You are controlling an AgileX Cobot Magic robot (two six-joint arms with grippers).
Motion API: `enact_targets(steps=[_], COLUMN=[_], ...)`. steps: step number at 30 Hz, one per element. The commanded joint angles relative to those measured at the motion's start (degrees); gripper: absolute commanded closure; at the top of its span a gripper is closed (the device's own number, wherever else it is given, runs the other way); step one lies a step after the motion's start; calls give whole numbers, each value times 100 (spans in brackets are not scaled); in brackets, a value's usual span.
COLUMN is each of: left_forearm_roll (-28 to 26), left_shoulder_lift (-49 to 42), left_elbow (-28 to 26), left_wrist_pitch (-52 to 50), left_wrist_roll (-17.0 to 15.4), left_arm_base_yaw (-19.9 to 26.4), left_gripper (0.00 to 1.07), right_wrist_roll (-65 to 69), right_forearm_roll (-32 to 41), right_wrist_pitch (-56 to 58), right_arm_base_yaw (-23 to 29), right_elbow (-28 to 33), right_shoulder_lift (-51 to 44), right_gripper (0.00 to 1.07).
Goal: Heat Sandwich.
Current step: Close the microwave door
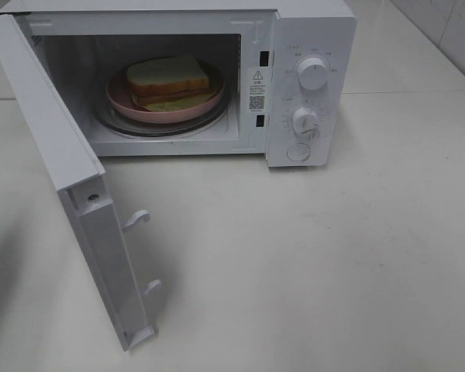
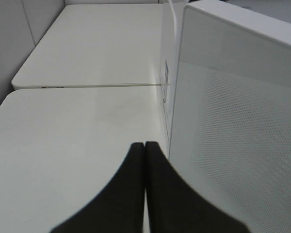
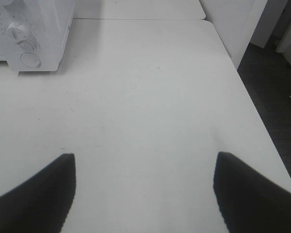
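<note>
Pale, off-white desk (image 1: 333, 256) fills the scene, with a second desk butted against it behind. On it stands a white boxy microwave oven (image 1: 310, 46), its white hinged door (image 1: 70, 155) swung wide open to the left of the high view. Inside the cavity, a white-bread sandwich with tan crust and brown filling (image 1: 169, 77) lies on a round pink plate (image 1: 120, 99), which sits on the clear glass turntable (image 1: 112, 122). Two white round knobs (image 1: 313, 73) sit one above the other on the oven's right-hand panel.

Neither arm shows in the high view. The left hand (image 2: 144, 145) is closed, its black fingers (image 2: 128, 194) pressed together on nothing, just beside the door's perforated window. The right hand (image 3: 145, 155) is spread wide and empty above bare desk, well apart from the oven's control panel (image 3: 29, 34).
</note>
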Motion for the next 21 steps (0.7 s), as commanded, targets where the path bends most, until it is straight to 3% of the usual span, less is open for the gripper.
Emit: enact_targets(steps=[1, 3, 4, 6, 13, 21], left_forearm_roll=[865, 1226, 1226, 1782, 2326, 2269], left_shoulder_lift=[355, 481, 481, 716, 1444, 1845], left_elbow=[23, 23, 23, 23, 0, -34], left_wrist_pitch=[-722, -980, -980, -1398, -2332, -2911], left_wrist_roll=[-705, -1083, -1083, -1352, -1576, -1604], left_arm_base_yaw=[17, 17, 17, 17, 17, -143], left_gripper=[107, 107, 107, 107, 107, 107], right_wrist_roll=[-40, -40, -40, -40, -40, -40], right_forearm_roll=[-23, -23, -23, -23, -23, -23], right_wrist_pitch=[-17, -17, -17, -17, -17, -17], right_arm_base_yaw=[-46, -46, -46, -46, -46, -46], right_elbow=[0, 0, 0, 0, 0, 0], right_shoulder_lift=[-155, -155, -155, -155, -155, -155], right_gripper=[32, 32, 32, 32, 32, 32])
